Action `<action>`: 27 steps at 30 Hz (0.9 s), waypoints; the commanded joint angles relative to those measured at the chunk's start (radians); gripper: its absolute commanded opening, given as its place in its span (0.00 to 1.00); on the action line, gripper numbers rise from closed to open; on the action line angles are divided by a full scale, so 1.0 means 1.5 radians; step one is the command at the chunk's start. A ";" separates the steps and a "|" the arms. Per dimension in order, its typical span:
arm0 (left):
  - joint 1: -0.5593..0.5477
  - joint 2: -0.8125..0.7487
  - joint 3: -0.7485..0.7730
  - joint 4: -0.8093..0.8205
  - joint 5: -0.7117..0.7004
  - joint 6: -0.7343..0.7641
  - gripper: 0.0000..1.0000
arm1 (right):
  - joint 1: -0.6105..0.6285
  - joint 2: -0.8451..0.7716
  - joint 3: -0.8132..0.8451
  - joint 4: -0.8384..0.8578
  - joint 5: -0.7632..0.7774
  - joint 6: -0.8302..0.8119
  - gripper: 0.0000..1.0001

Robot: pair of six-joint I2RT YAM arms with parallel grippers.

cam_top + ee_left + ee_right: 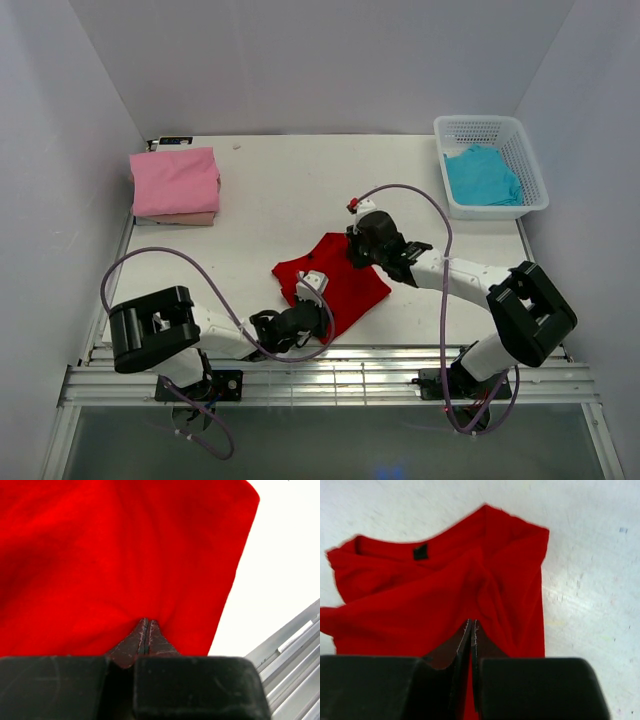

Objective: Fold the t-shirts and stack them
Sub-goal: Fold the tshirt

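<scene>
The bright red t-shirt (335,278) lies crumpled at the table's front middle, its collar and black label showing in the right wrist view (420,552). My left gripper (312,292) is shut at its near left edge, and the cloth (125,560) puckers into the closed tips (145,622). My right gripper (362,250) is shut at its far right edge, its tips empty above the cloth. The pink t-shirt (175,180) lies folded on the beige one (180,218) at the far left. The turquoise t-shirt (482,175) lies in the basket.
A white lattice basket (525,150) stands at the far right corner. A metal rail (330,380) runs along the table's near edge, also showing in the left wrist view (295,645). White walls enclose the table on three sides.
</scene>
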 commanded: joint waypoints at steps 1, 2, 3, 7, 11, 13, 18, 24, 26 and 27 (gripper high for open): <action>-0.006 -0.013 -0.041 -0.147 0.010 0.006 0.00 | 0.002 0.013 -0.033 -0.022 0.013 0.021 0.08; -0.006 -0.019 -0.043 -0.155 0.008 0.001 0.00 | 0.003 0.016 -0.045 -0.023 0.013 0.031 0.08; -0.005 -0.024 -0.045 -0.158 0.003 -0.001 0.00 | 0.003 0.020 -0.051 -0.022 0.013 0.036 0.08; -0.006 -0.039 -0.026 -0.227 -0.041 -0.029 0.00 | 0.011 0.023 -0.078 -0.040 0.035 0.069 0.08; -0.006 -0.043 0.014 -0.362 -0.103 -0.091 0.00 | 0.030 0.016 -0.089 -0.097 0.084 0.103 0.08; -0.006 -0.045 0.027 -0.414 -0.127 -0.114 0.00 | 0.037 0.007 -0.099 -0.110 0.099 0.118 0.08; -0.006 -0.063 0.040 -0.488 -0.160 -0.173 0.00 | 0.067 -0.016 -0.117 -0.152 0.130 0.153 0.08; -0.006 -0.087 0.042 -0.548 -0.190 -0.246 0.00 | 0.108 -0.048 -0.131 -0.195 0.158 0.195 0.08; -0.006 -0.101 0.041 -0.548 -0.198 -0.248 0.00 | 0.117 -0.052 -0.127 -0.205 0.171 0.202 0.08; -0.007 -0.107 0.042 -0.548 -0.204 -0.248 0.00 | 0.120 -0.052 -0.124 -0.209 0.176 0.203 0.08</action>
